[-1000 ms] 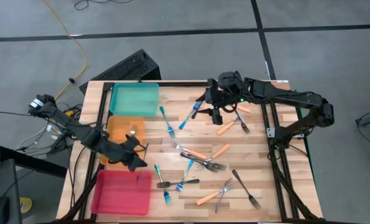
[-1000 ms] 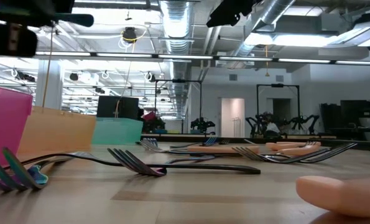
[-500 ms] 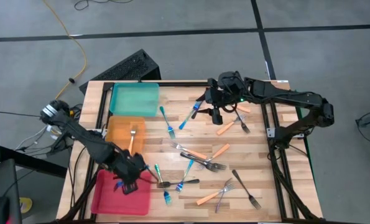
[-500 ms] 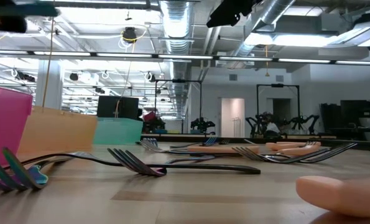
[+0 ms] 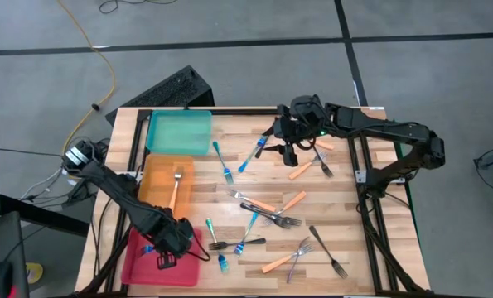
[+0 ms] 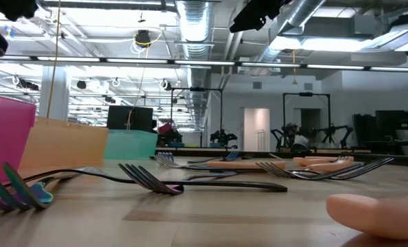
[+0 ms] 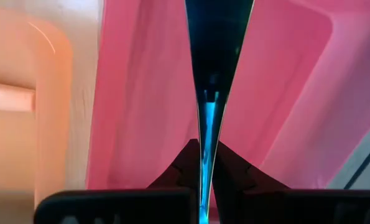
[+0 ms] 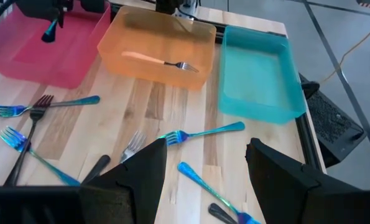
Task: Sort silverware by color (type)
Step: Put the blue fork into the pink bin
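teal tray (image 5: 180, 132): lies on the wooden table (image 5: 345, 174), well apart from both sets of fingers
orange tray (image 5: 167, 186): sits between the teal tray and the pink one, near the left fingers
pink tray (image 5: 147, 261): directly under the left fingers, fills the left wrist view (image 7: 141, 93)
black keyboard-like object (image 5: 167, 89): on the grey floor (image 5: 229, 25) beyond the teal tray, far from all fingers
yellow cable (image 5: 97, 50): runs across the floor, far from all fingers
room behind: ceiling ducts (image 6: 197, 20), light strips, doorway (image 6: 256, 128)
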`<action>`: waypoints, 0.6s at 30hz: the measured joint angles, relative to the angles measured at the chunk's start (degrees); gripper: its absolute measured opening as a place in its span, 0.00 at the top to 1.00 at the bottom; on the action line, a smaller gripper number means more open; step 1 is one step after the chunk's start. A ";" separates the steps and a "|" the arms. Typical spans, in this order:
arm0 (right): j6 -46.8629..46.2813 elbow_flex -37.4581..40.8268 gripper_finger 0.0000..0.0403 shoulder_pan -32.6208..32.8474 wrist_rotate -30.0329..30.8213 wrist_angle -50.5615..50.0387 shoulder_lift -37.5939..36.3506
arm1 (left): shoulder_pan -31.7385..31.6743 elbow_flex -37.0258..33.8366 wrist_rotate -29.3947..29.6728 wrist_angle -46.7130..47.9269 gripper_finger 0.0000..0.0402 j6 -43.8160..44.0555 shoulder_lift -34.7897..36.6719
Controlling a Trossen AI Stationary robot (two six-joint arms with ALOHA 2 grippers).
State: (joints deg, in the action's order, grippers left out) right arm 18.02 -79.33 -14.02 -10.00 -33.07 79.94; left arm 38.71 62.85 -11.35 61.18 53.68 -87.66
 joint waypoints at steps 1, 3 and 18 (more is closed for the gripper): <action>0.00 0.00 0.41 0.00 0.00 -0.15 0.00 | 0.09 -0.02 0.01 -0.05 0.99 0.03 0.00; 0.00 0.00 0.41 0.00 0.00 -0.15 0.00 | 0.07 -0.43 -0.25 -0.24 0.99 0.52 -0.19; 0.00 0.00 0.41 0.00 -0.20 -0.44 0.00 | 1.32 -4.01 -0.91 -1.94 0.99 1.82 -0.61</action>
State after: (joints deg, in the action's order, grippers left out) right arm 18.02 -79.33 -14.02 -10.20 -33.52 79.94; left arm 40.03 58.84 -12.27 59.24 55.50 -88.27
